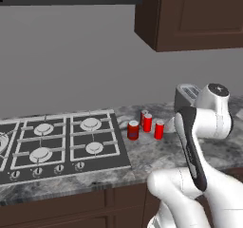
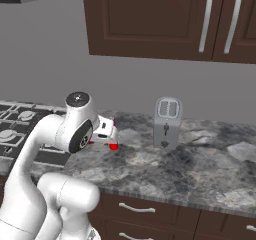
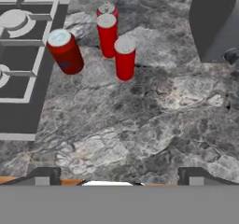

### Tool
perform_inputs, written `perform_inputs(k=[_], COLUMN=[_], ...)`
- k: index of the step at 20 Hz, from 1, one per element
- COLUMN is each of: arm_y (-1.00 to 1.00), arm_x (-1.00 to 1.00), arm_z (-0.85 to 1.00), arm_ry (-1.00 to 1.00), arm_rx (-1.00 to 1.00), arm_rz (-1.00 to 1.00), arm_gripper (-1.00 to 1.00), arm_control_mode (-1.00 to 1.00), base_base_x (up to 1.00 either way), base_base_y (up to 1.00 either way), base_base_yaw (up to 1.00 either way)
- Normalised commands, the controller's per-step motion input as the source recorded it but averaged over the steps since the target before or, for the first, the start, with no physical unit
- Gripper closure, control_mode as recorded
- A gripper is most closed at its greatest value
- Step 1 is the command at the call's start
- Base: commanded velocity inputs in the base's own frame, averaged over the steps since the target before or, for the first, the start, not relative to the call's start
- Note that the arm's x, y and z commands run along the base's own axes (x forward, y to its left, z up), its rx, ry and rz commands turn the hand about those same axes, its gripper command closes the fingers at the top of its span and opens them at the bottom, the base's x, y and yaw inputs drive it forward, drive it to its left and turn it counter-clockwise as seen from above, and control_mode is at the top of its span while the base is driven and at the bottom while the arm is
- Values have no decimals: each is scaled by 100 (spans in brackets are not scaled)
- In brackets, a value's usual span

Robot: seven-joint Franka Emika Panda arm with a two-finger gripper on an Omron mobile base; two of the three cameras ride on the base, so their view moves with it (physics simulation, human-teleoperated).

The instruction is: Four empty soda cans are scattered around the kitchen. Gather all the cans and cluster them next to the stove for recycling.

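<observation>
Red soda cans [image 3: 107, 34] upright (axes vertical), beside stove [image 3: 23, 73]

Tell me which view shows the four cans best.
The hand view: all four cans stand upright in a cluster beside the stove, seen from close above. The left base view shows the cans smaller, one half hidden behind another. In the right base view the arm hides them except for slivers of red.

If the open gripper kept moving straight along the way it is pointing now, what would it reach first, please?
Probably the bare grey marbled stone counter. The gripper looks down at it, and the small red cylindrical soda cans stand farther on, near the dark gas stove. Depth is uncertain.
</observation>
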Motion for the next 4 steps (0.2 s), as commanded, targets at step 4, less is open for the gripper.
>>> perform_inputs(k=[4], arm_y=[0], arm_x=[-100], arm_z=[69], arm_ry=[0], arm_rx=[0], arm_rz=[-7], arm_gripper=[-100], arm_control_mode=[-100], base_base_x=[0], base_base_y=[0], base_base_yaw=[0])
